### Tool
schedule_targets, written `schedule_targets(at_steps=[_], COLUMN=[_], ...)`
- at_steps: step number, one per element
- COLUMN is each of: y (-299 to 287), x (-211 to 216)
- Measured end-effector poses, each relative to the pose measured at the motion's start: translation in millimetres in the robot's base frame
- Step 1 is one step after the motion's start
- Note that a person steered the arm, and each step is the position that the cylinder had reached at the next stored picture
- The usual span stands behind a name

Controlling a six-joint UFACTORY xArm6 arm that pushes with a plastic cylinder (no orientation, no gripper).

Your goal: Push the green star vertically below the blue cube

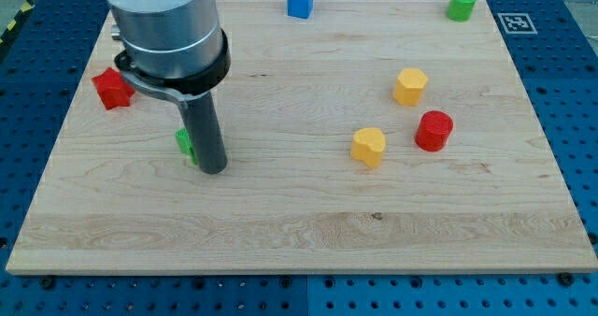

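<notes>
My tip [213, 169] is touching the small green star block [184, 144], mostly hidden at its left; the blue cube block [300, 0] is sitting far up-right. The tool has no jaws.

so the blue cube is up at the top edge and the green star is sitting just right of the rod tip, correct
Not quite. The blue cube is at the view's top edge, but the green star sits just left of my tip, mostly hidden behind the rod, not to its right. The camera view shows this.
</notes>
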State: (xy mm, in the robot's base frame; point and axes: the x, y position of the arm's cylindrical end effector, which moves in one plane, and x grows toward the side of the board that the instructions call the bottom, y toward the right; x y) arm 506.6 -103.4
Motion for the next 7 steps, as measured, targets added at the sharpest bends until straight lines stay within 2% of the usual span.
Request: schedule_targets(at_steps=[2,3,7], y=[-74,-94,11], x=[1,-20,-53])
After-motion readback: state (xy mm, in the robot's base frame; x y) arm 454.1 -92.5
